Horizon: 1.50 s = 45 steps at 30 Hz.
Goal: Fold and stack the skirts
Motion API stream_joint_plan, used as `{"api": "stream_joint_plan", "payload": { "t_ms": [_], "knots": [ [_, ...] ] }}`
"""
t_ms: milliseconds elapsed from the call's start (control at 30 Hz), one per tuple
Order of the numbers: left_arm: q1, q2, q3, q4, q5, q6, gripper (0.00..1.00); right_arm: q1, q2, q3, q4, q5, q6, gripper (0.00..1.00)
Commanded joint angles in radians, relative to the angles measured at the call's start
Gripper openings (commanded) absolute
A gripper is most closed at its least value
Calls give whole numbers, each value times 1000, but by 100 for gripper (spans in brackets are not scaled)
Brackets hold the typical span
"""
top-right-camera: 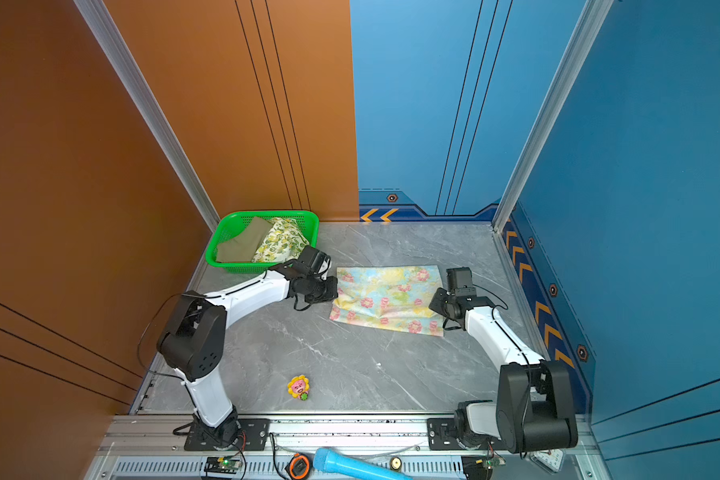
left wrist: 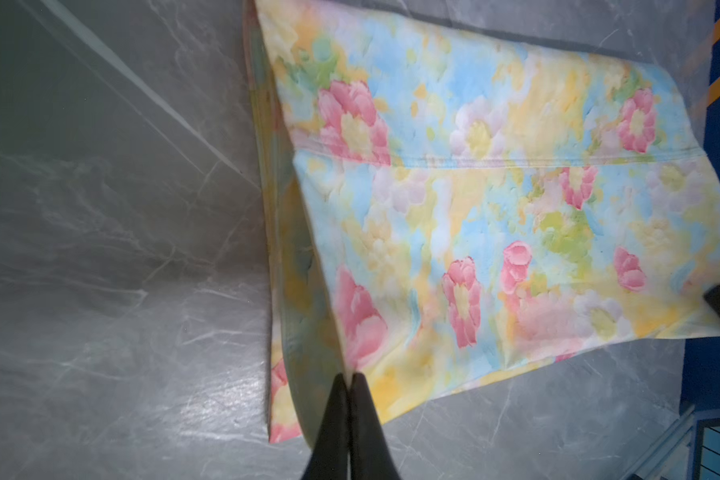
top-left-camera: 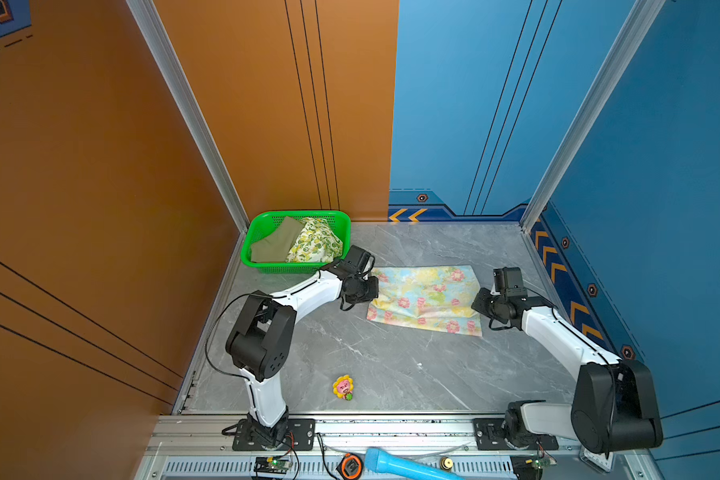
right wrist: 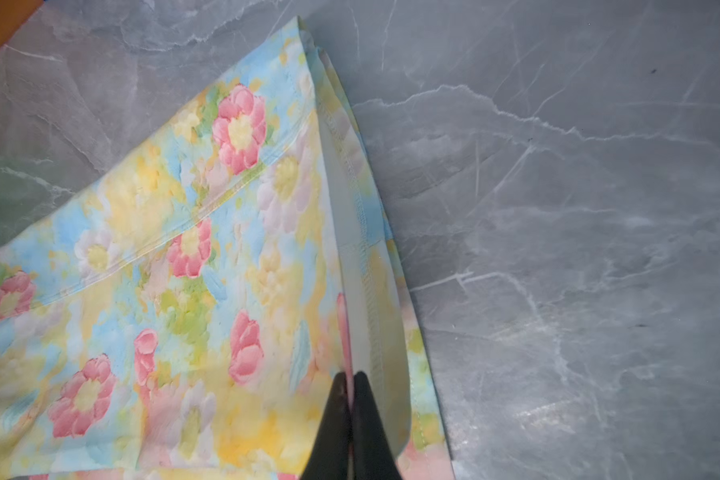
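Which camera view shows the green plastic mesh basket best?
Both top views alike: the green plastic mesh basket appears almost whole, the left arm covering one corner. Neither wrist view shows it.

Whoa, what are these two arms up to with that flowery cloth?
They're folding skirts. The left pincer and right pincer are each shut on an opposite side edge of the floral skirt, which lies spread on the grey table. An olive green skirt and a lemon-print skirt sit in the green basket at the back left. Nothing is stacked yet.
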Motion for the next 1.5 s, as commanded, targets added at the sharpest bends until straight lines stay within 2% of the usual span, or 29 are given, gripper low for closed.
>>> {"api": "stream_joint_plan", "payload": {
  "t_ms": [0,300,367,500,533,600,633,667,867,933,1200,1467],
  "knots": [
    [-5,-43,-18,-20,22,13,0,-5,-50,-8,-91,33,-4,0],
    [-13,-66,-162,58,37,-15,0,6,-88,-142,-67,37,35,0],
    [-21,-55,-183,74,40,-19,0,12,-75,-157,-61,51,38,3],
    [-30,-33,-212,93,38,-24,0,17,-38,-158,-71,60,41,26],
    [-31,-31,-216,95,37,-23,4,19,-34,-151,-83,68,40,37],
    [-31,-34,-223,96,36,-23,18,30,-40,-135,-109,97,38,51],
    [-32,-35,-224,95,35,-21,29,35,-49,-125,-119,113,36,56],
    [-30,-38,-224,94,33,-20,36,43,-56,-114,-126,122,32,58],
    [-25,-54,-205,50,1,-5,54,146,-63,-8,-192,217,25,57],
    [-19,-68,-202,41,-15,-4,57,180,-53,21,-196,226,28,55],
    [-42,-125,-131,23,-59,10,52,282,37,68,-144,193,75,44],
    [-77,-46,-61,17,-47,8,55,338,154,35,-54,177,106,39]
  ]
}}
